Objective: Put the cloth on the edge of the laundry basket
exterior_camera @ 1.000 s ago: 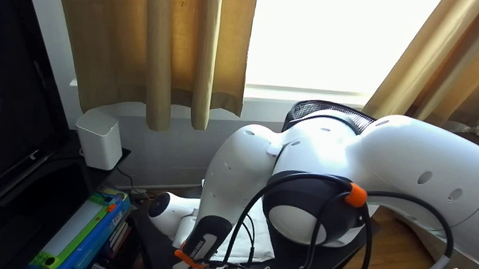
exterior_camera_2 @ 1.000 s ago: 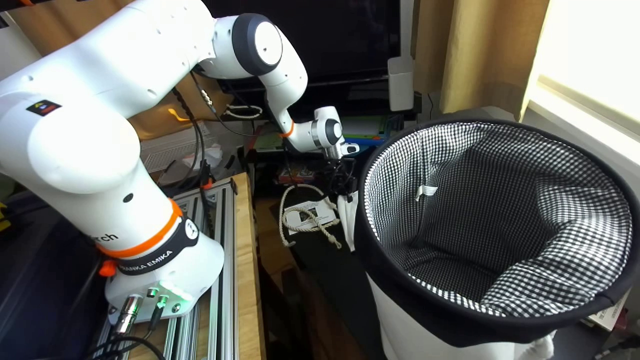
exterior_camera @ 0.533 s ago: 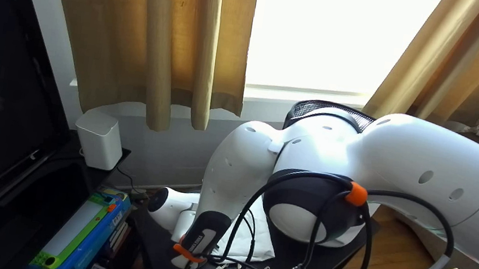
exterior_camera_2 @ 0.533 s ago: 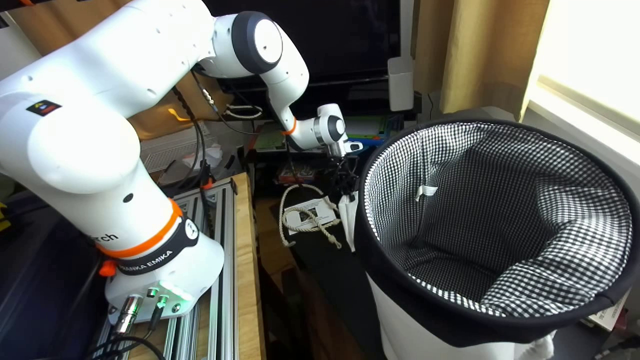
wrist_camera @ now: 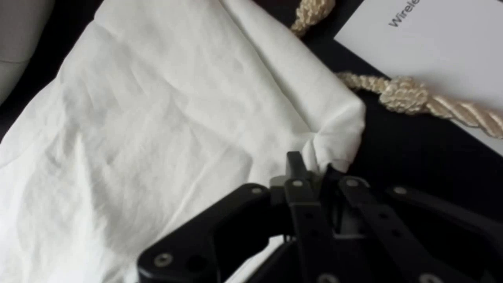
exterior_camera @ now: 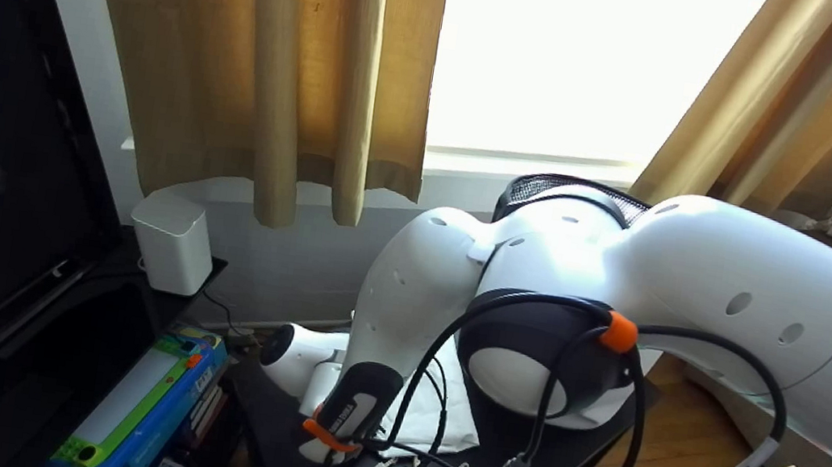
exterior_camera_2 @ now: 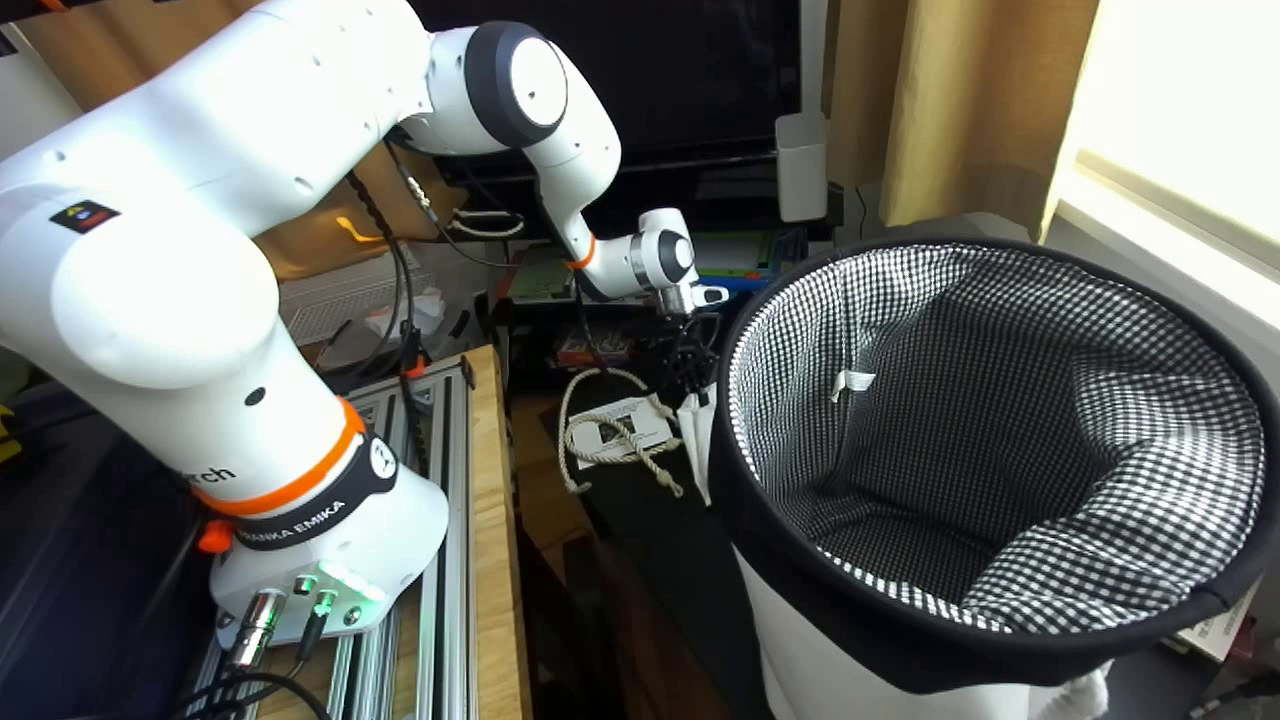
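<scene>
The white cloth (wrist_camera: 169, 98) lies folded and wrinkled on a black surface and fills much of the wrist view. It also shows in both exterior views (exterior_camera: 442, 424) (exterior_camera_2: 697, 440), partly hidden by the arm or the basket. My gripper (wrist_camera: 312, 169) is shut on the cloth near one corner, with fabric bunched between its fingertips. In an exterior view the gripper (exterior_camera_2: 697, 385) points down at the cloth, beside the basket; elsewhere the arm hides it. The laundry basket (exterior_camera_2: 745, 480) has a black rim and a checked lining. In one exterior view only its far rim (exterior_camera: 532, 189) shows behind the arm.
A beige knotted rope (exterior_camera_2: 640, 455) and a white printed card (exterior_camera_2: 640, 415) lie on the black table (exterior_camera_2: 670, 560) near the cloth. A white box-shaped device (exterior_camera: 174, 248) and colourful boxes (exterior_camera: 149, 391) stand by the television. A window sill (exterior_camera_2: 1150, 240) runs behind the basket.
The wrist and gripper have shifted slightly toward the basket in an exterior view. The arm's elbow has moved a little. The cloth has barely moved and the basket is unchanged.
</scene>
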Action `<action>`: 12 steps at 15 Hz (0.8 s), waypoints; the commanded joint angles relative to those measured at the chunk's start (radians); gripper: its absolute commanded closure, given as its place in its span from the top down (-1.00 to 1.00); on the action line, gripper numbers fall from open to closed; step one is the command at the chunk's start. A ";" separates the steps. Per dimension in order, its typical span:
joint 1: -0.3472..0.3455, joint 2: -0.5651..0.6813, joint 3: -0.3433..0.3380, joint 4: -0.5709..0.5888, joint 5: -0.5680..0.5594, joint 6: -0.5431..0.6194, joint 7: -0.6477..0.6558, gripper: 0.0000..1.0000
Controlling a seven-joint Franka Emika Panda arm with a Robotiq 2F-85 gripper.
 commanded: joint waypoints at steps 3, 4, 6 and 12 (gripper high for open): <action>-0.014 -0.009 0.019 0.000 0.011 -0.052 -0.034 -0.98; -0.009 -0.042 0.012 -0.032 0.002 -0.046 -0.029 -0.98; -0.008 -0.146 0.008 -0.130 -0.010 -0.053 -0.044 -0.98; 0.057 -0.379 -0.079 -0.303 -0.147 -0.192 0.016 -0.98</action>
